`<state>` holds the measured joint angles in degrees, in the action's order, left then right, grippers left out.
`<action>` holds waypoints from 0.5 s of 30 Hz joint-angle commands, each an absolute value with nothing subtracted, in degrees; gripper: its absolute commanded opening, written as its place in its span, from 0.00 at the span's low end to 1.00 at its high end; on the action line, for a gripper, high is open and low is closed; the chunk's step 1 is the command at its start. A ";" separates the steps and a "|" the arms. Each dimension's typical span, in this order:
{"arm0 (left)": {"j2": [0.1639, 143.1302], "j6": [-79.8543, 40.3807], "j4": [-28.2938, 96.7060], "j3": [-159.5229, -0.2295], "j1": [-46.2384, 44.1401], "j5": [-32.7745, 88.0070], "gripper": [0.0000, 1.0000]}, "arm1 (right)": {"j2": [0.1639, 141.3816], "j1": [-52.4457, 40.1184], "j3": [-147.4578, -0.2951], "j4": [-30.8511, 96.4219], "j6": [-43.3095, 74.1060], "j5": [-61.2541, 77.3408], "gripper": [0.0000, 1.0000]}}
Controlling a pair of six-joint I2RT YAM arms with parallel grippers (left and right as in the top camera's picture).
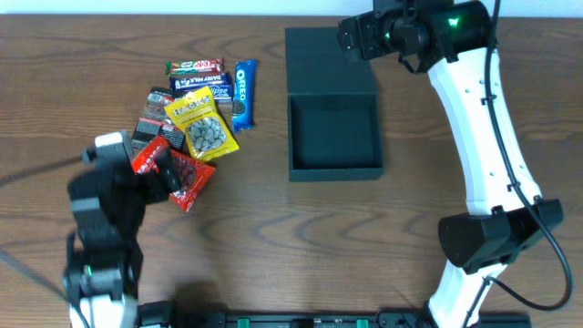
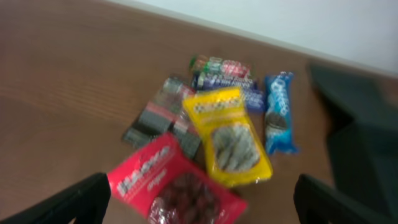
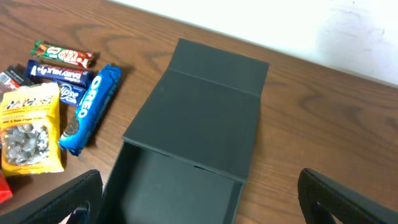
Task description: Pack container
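Observation:
The container (image 1: 333, 137) is a dark square box in the middle of the table, standing open with nothing inside. Its flap lid (image 1: 330, 59) lies flat on the far side. My right gripper (image 1: 357, 38) hangs open above the lid; in the right wrist view the box (image 3: 174, 193) lies between and below the fingers of that gripper (image 3: 199, 193). To the left is a pile of snack packets. My left gripper (image 2: 202, 199) is open over the red packet (image 2: 177, 193), which shows blurred between its fingers, with nothing held.
The pile holds a yellow packet (image 1: 202, 126), a blue Oreo pack (image 1: 243, 91), two chocolate bars (image 1: 194, 66), a dark packet (image 1: 150, 114) and the red packet (image 1: 182, 173). The right arm's white links (image 1: 483, 137) run along the table's right side.

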<state>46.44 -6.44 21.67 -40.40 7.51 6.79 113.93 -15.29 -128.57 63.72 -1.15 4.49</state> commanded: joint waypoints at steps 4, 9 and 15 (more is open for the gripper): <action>69.52 -10.90 34.83 -61.67 7.77 3.29 0.95 | 112.40 -12.71 -128.51 63.79 -2.02 4.73 0.99; 80.53 -10.76 31.59 -67.02 7.75 7.11 0.95 | 112.40 -10.74 -128.51 63.68 -2.02 4.73 0.99; 86.54 -10.81 26.02 -67.00 7.75 13.37 0.96 | 112.40 -8.91 -128.49 63.96 -2.02 4.73 0.99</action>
<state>85.49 -10.74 26.55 -66.08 7.51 8.86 113.89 -9.56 -128.55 63.75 -1.15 4.51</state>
